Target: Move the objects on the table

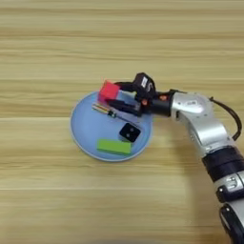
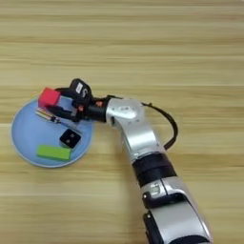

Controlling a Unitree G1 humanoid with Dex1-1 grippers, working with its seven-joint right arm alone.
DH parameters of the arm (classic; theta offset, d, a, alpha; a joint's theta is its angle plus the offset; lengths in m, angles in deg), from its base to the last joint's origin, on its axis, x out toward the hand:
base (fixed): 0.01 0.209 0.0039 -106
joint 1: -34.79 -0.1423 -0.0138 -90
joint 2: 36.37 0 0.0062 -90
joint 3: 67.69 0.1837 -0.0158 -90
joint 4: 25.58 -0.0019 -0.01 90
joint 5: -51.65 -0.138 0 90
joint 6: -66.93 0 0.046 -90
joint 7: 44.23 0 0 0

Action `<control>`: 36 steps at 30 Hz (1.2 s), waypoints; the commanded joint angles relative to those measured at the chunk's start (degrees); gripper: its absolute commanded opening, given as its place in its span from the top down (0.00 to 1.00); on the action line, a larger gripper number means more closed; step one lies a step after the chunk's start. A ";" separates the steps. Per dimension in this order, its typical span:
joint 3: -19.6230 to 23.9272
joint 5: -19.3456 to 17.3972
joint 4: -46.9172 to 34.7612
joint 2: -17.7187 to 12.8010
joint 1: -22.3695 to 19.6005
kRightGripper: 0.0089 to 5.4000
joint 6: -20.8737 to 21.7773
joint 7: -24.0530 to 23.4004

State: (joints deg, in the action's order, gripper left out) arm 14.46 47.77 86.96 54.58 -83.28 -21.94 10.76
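While the right gripper (image 1: 116, 96) clamps the red cube (image 1: 109, 90) over the blue plate's (image 1: 86, 128) far rim, the screwdriver (image 1: 106, 110) lies just beneath, with the black cube (image 1: 129, 132) and green block (image 1: 114, 146) toward its near rim.

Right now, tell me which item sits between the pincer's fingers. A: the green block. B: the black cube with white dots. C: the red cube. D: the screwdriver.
C: the red cube sits between the two black fingers of the pincer at the blue plate's far rim, while the other three items lie on the plate.
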 commanded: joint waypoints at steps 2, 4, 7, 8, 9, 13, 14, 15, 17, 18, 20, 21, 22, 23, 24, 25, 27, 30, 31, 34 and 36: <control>3.76 -1.60 1.01 -1.82 -7.52 0.56 1.63 -2.89; 5.11 -1.72 2.89 -2.50 -9.03 0.56 1.97 -3.45; 6.86 -1.68 5.83 -3.68 -10.98 0.56 2.95 -4.10; 7.35 -1.70 6.85 -4.13 -11.57 0.56 3.29 -4.24; 7.77 -1.70 7.77 -4.49 -12.08 0.56 3.60 -4.38; 9.07 -1.66 11.44 -6.10 -13.88 0.56 4.99 -4.63; 9.31 -1.57 12.53 -6.41 -14.31 0.56 5.31 -4.74; 9.50 -1.42 13.83 -6.69 -14.78 0.56 5.72 -4.87; 9.70 -0.78 17.21 -7.19 -15.82 0.56 6.72 -5.51; 9.72 -0.54 18.53 -7.32 -16.18 0.56 7.14 -5.76; 9.67 0.07 21.74 -7.51 -17.06 0.56 8.24 -6.40; 9.65 0.50 23.89 -7.59 -17.71 0.56 9.02 -6.99; 9.73 0.78 26.02 -7.65 -18.40 0.56 9.61 -7.46; 9.78 0.95 27.73 -7.69 -18.95 0.56 10.16 -7.71; 9.75 1.16 29.22 -7.70 -19.38 0.56 10.76 -7.95; 9.68 1.49 30.79 -7.70 -19.75 0.56 11.34 -8.34; 9.42 2.20 33.63 -7.38 -20.25 0.56 12.42 -8.98; 8.63 3.49 37.05 -6.47 -20.38 0.56 13.95 -9.96; 8.43 3.99 38.11 -6.34 -20.55 0.56 14.45 -10.38; 8.29 5.09 40.48 -6.39 -21.10 0.56 15.46 -11.32; 8.26 5.58 41.81 -6.49 -21.40 0.56 15.90 -11.90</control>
State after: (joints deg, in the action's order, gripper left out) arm 22.29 53.16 129.97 49.71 -98.30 -7.90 1.03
